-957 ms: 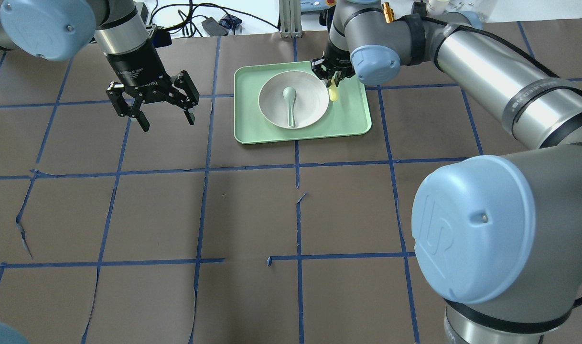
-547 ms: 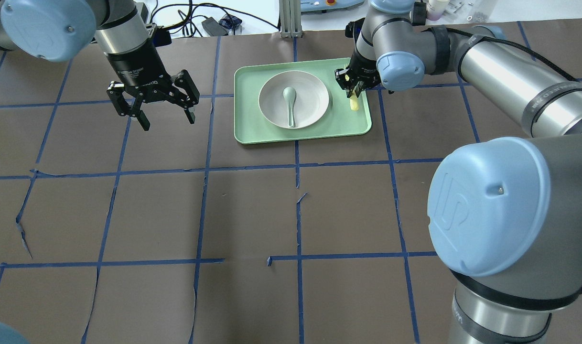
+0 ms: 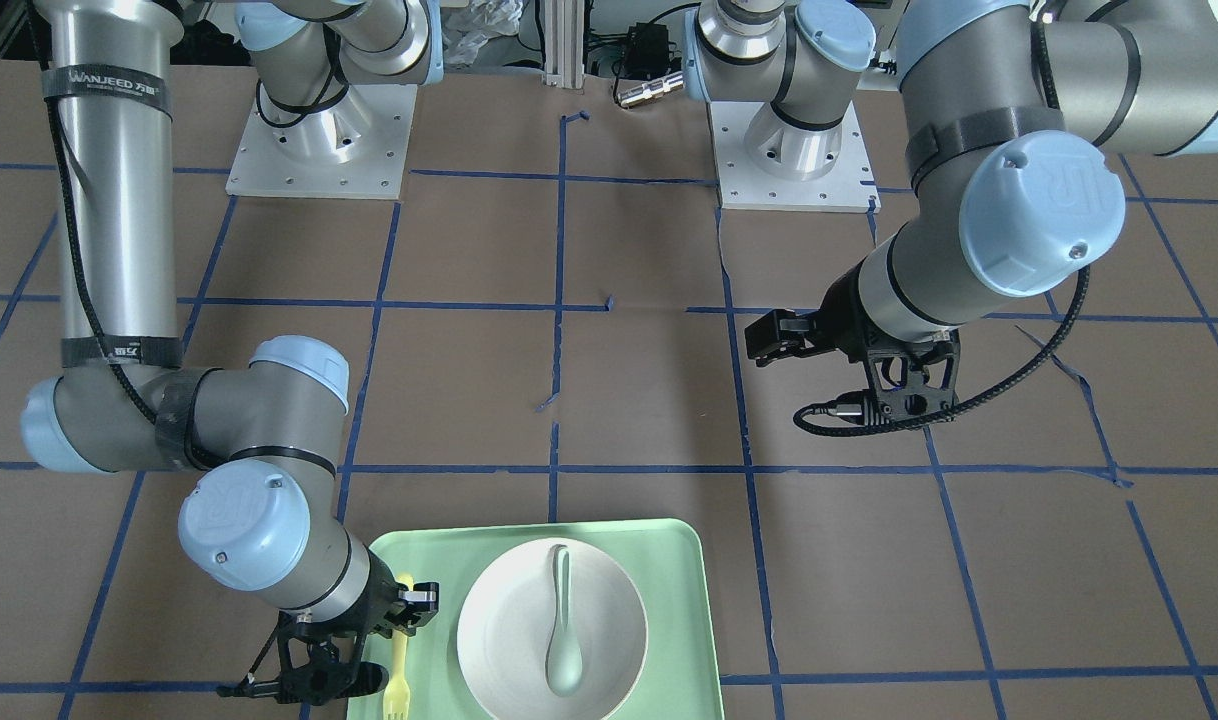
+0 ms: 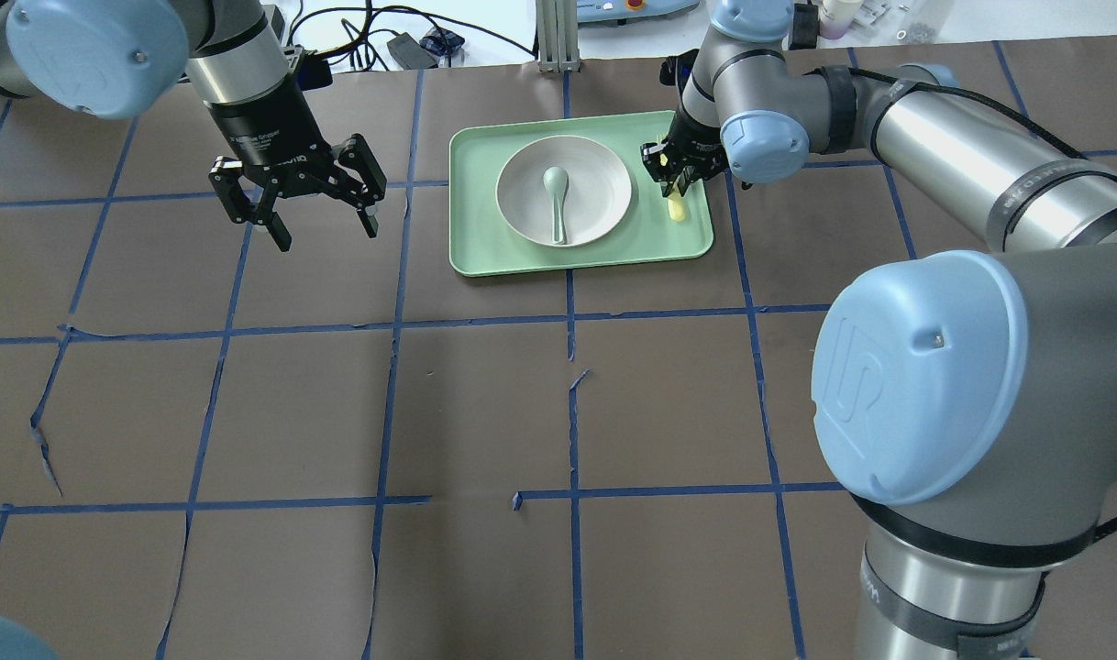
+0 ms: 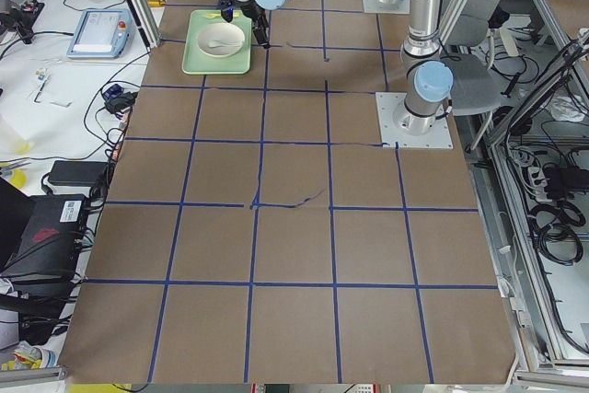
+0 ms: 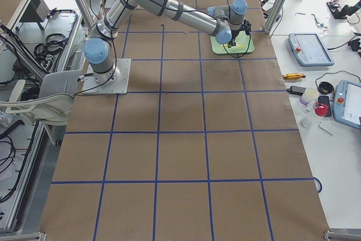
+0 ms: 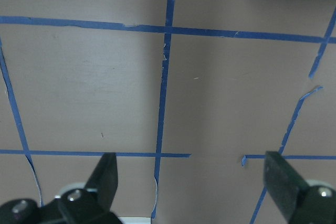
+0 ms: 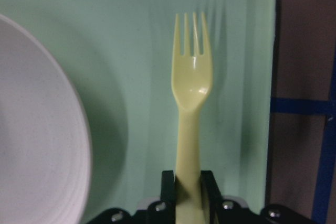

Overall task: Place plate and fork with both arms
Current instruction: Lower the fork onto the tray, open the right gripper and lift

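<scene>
Fork (image 8: 191, 77) handle sits pinched between right gripper (image 8: 187, 183) jaws, tines over the tray (image 8: 131, 51); left gripper (image 7: 191, 174) jaws stand wide.

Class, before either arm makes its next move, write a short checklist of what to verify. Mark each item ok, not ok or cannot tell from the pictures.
1. Right gripper shut on the fork by its handle: ok.
2. Fork clear of the plate, tines over the tray: ok.
3. Fork lifted off the tray: cannot tell.
4. Left gripper open: ok.
5. Left gripper at the plate: not ok, it hangs beside the tray.
6. Plate free of other things: not ok, a spoon lies in it.
</scene>
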Controlling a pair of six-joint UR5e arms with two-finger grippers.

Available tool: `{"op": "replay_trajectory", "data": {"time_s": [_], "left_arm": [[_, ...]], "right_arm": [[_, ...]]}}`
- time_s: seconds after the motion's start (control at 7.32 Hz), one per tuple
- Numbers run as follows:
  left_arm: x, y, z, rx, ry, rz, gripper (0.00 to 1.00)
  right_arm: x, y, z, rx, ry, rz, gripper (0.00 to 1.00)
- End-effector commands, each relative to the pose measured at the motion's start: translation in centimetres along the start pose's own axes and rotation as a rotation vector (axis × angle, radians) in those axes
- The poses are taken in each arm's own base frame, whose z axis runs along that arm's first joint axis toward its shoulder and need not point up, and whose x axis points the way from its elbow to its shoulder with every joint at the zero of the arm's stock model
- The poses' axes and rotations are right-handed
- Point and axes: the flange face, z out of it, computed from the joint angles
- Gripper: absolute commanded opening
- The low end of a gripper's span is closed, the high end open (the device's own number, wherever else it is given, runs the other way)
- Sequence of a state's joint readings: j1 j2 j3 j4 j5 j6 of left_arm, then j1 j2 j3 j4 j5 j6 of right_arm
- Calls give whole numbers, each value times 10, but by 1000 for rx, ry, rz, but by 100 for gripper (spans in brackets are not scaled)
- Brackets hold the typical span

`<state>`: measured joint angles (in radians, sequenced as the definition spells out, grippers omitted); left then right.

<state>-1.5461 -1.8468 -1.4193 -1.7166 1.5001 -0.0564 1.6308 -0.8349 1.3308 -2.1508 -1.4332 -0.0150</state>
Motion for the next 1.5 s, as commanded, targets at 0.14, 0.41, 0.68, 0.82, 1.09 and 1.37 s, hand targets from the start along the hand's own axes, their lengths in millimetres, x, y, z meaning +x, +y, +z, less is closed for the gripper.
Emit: {"op": "replay_trajectory", "data": {"time_s": [0.14,0.41,0.68,0.82,1.09,1.37], "left_arm": [[2,1,2,-5,2,1,100],[2,2,3,5,1,3,100],[1,5,-2,17,-3,5,100],[2,6,-4,21,2,4,100],[4,10,-13,41,6,9,100],[8,14,-27,108,7,-8,100]], "right_arm": [[-1,1,2,-4,-2,-12,26],[-2,2,-6,2,-1,-4,100],[-5,9,-30,-7,1,2,100],[-6,16,-53,-33,22,-1,100],[-8,64,-150,-158,139,-2,100],[-14,104,-219,-194,167,17,100]]}}
